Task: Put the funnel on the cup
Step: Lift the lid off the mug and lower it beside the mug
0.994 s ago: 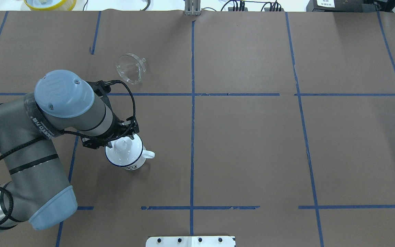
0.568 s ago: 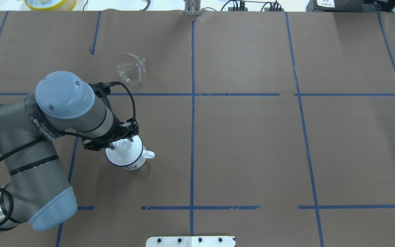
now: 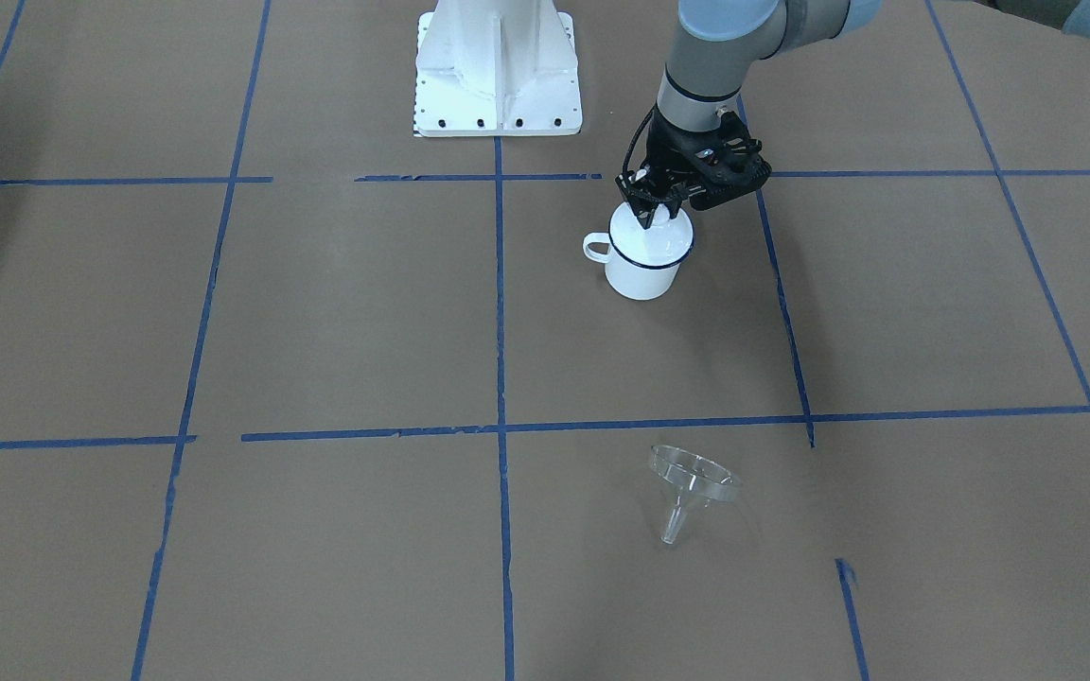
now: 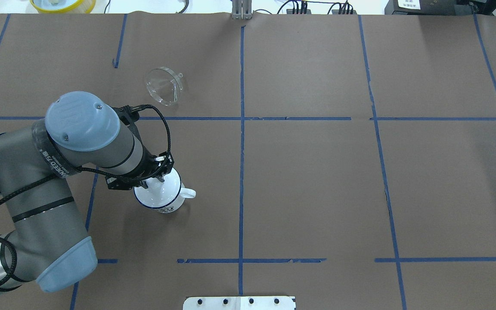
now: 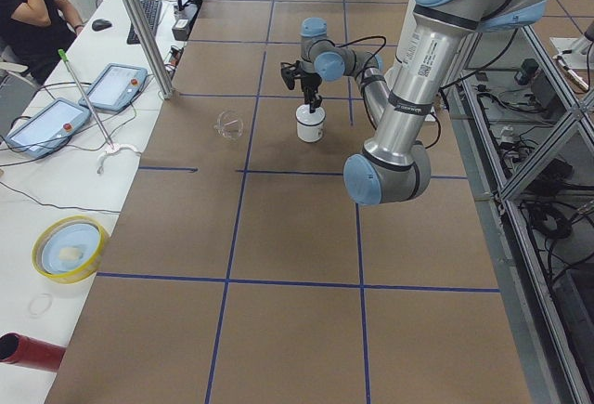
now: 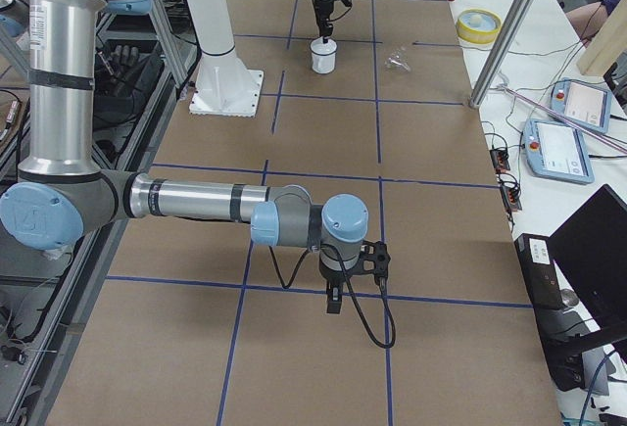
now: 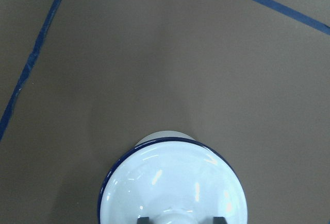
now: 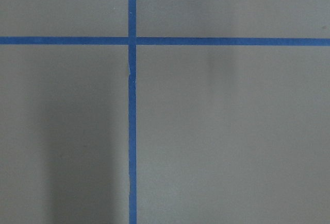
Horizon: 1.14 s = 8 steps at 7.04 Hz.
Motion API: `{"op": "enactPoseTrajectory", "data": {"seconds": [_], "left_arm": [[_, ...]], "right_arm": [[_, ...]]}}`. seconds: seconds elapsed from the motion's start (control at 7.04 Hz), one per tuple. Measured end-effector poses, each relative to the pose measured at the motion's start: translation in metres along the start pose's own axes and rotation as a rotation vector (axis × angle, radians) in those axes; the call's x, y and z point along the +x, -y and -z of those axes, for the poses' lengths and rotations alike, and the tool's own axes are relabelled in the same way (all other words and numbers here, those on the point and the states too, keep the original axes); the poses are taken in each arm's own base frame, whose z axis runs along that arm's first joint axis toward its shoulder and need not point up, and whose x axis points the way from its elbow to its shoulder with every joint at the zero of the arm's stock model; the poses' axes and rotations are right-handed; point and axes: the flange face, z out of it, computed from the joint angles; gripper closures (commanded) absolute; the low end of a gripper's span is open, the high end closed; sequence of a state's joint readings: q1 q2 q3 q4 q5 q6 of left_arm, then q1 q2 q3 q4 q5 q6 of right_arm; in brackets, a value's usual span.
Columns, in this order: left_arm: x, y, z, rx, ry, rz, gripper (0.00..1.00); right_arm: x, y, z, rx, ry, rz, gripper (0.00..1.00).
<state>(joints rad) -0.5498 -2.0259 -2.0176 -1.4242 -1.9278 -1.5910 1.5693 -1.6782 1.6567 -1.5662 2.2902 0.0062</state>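
brown paper table (image 3: 318, 312) with a blue tape grid.

front view: the left gripper (image 3: 656, 214) hangs over the cup (image 3: 641, 270), which has a white lid (image 3: 666, 236) on it. the funnel (image 3: 693, 480) lies tipped on its side, well apart, on the far side from the robot.

overhead: the arm hides part of the lid, and the cup's handle points right.

left side view: the gripper stands upright over the cup's top.

right side view: the right gripper (image 6: 334, 305) hangs low over bare paper, well apart from cup and funnel. i cannot tell whether its claw is apart or together.

left wrist view: the claw is apart, fingers (image 7: 145, 219) either side of the knob, with gaps showing. risks, as i judge them:
- an off-centre close could shove or tip the light cup.
- a thin pinch on the round knob could drop the lid.
- a snug lid could lift the cup with it.

right wrist view: only tape lines.
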Motion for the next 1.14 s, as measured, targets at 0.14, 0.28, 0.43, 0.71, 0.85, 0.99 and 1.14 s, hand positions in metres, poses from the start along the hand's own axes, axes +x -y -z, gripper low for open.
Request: {"op": "enactPoseTrajectory", "data": {"seconds": [0.14, 0.28, 0.43, 0.71, 0.85, 0.99, 1.14], "left_arm": [[0.0, -0.001, 0.003, -0.003, -0.005, 0.0, 1.0], [-0.002, -0.001, 0.012, -0.001, -0.009, 0.003, 1.0], [-0.007, 0.0, 0.034, 0.011, -0.012, 0.015, 1.0], [-0.03, 0.01, 0.08, 0.05, -0.021, 0.025, 1.0], [-0.056, 0.015, 0.078, 0.057, -0.006, -0.002, 1.0], [-0.093, 0.021, 0.063, 0.057, -0.003, -0.035, 1.0], [-0.129, 0.028, 0.04, 0.053, -0.018, -0.035, 1.0]], "right_arm": [[0.0, 0.0, 0.0, 0.0, 0.0, 0.0, 0.0], [0.0, 0.0, 0.0, 0.0, 0.0, 0.0, 0.0], [0.0, 0.0, 0.0, 0.0, 0.0, 0.0, 0.0], [0.0, 0.0, 0.0, -0.001, 0.0, -0.001, 0.0], [0.0, 0.0, 0.0, -0.001, 0.0, -0.001, 0.0], [0.0, 0.0, -0.001, -0.001, 0.0, -0.001, 0.0], [0.0, 0.0, -0.001, -0.001, 0.0, -0.001, 0.0]]}}
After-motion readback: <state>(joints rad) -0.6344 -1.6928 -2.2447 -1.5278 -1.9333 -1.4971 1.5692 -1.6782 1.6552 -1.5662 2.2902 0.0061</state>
